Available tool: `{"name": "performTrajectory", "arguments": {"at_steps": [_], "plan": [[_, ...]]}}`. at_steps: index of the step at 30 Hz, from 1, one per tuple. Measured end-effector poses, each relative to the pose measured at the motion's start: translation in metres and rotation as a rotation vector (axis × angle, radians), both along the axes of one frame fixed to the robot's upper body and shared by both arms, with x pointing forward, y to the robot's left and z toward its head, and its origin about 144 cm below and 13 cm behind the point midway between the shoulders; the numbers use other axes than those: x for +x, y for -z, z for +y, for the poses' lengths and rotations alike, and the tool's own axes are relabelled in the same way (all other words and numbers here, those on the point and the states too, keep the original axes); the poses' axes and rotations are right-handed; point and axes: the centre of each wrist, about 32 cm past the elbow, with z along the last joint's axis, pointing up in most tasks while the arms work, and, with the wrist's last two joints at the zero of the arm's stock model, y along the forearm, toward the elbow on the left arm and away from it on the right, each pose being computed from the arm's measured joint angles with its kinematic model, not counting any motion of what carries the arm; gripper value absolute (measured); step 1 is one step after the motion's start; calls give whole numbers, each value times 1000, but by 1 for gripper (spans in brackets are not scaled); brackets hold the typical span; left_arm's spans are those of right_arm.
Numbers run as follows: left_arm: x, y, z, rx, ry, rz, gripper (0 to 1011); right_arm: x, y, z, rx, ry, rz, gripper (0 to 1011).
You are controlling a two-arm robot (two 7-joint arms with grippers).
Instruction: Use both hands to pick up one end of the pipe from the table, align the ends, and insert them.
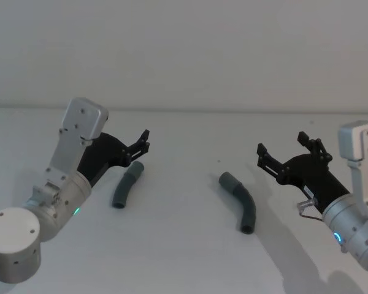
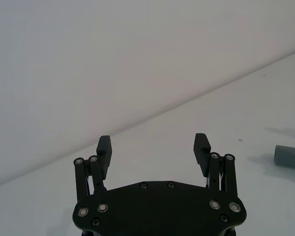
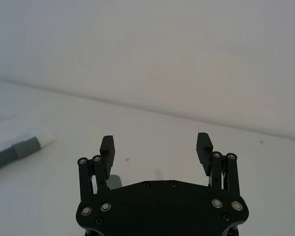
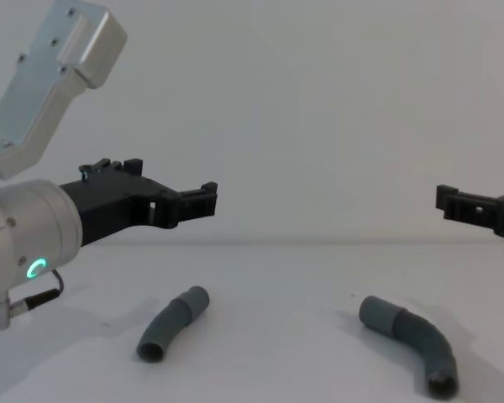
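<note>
Two bent dark grey pipe pieces lie apart on the white table (image 1: 184,245). The left piece (image 1: 127,184) (image 4: 172,323) points its collared end away from me; in the right wrist view this piece (image 3: 19,149) shows a whitish tip (image 3: 47,139). The right piece (image 1: 239,199) (image 4: 407,336) has a wider socket end (image 1: 227,180), seen also as a grey pipe end (image 2: 290,156). My left gripper (image 1: 144,142) (image 2: 153,145) (image 4: 181,189) hovers open just above and beyond the left piece. My right gripper (image 1: 282,146) (image 3: 156,146) (image 4: 479,195) hangs open to the right of the right piece. Neither holds anything.
A plain pale wall (image 1: 184,55) meets the table's far edge behind both pieces. Bare white surface lies between the two pieces and in front of them.
</note>
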Motion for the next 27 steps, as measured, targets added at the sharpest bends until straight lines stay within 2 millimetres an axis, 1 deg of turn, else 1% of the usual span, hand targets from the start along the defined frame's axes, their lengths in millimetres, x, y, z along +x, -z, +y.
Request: {"name": "performTrajectory", "arguments": {"at_steps": [12,17,27], "plan": [[4,-17,-12,-18,-3,146,1001,21,-15,-10,-66,-96,88,1004],[6,-25,-21,-20,-3,210,1001,26,-20,-13,-83,-134,114,1004],[4,-32,-32,-19,-8,300,1001,35,-26,-15,-105,-186,174,1004]]}}
